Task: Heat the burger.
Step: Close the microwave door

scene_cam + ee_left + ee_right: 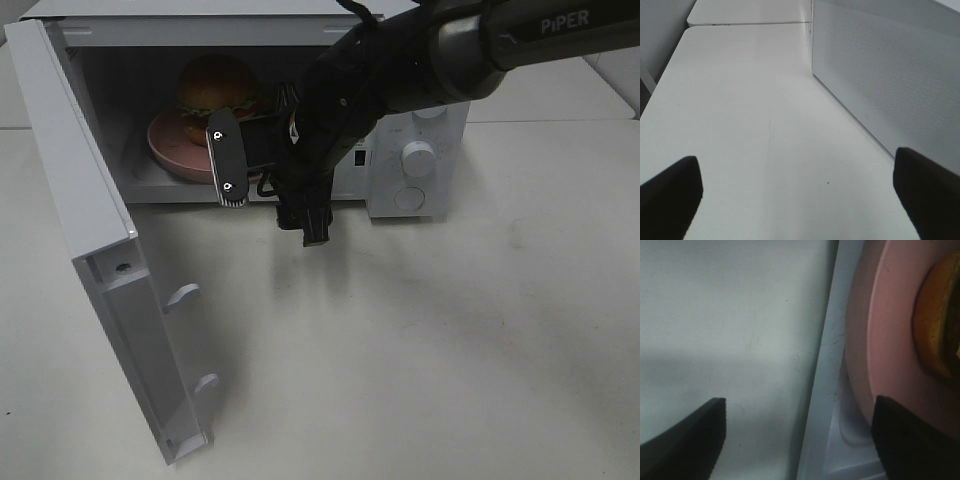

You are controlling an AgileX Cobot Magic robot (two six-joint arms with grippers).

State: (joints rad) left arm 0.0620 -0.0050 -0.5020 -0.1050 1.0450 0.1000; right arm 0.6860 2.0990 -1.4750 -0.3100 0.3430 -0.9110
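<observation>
From above, the burger (213,85) is seen on a plate (170,142) inside the open microwave (432,120), the right jaws spread empty before it. Left wrist: left jaws are shown wide apart. Right wrist: the soft, tippy burger is judged best moved by the plate's stiff rim.

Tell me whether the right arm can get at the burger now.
Probably yes: the microwave door stands wide open, and the right gripper, jaws apart, hangs at the opening by the pink plate bearing the burger.
</observation>
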